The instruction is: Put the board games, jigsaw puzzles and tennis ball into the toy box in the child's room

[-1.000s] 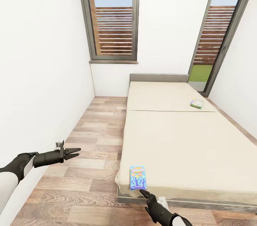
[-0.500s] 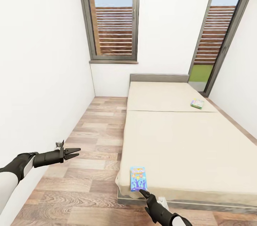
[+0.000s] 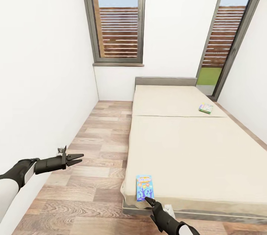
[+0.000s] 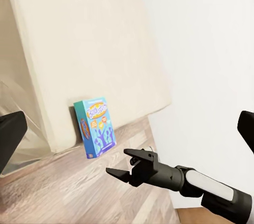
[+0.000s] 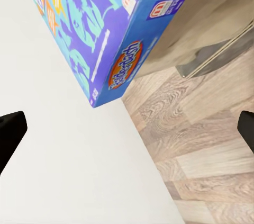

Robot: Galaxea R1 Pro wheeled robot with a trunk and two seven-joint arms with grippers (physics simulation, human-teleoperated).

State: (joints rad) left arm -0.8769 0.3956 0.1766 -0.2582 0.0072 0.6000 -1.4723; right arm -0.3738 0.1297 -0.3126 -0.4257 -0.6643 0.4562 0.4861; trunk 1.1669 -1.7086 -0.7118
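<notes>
White walls, plank floor, cream bed [image 3: 193,146]. Blue board game [image 3: 144,187] flat at the near corner, green one [image 3: 205,108] far up. Right gripper [image 3: 150,201] just beside the blue box, spread wide, empty. Left gripper [image 3: 76,159] over the floor, parted, empty.

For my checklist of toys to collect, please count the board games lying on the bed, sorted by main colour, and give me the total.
Blue board game, near corner of the bed, just ahead of the right gripper: 1
Green board game, far pad by the right edge: 1
Total: 2
</notes>
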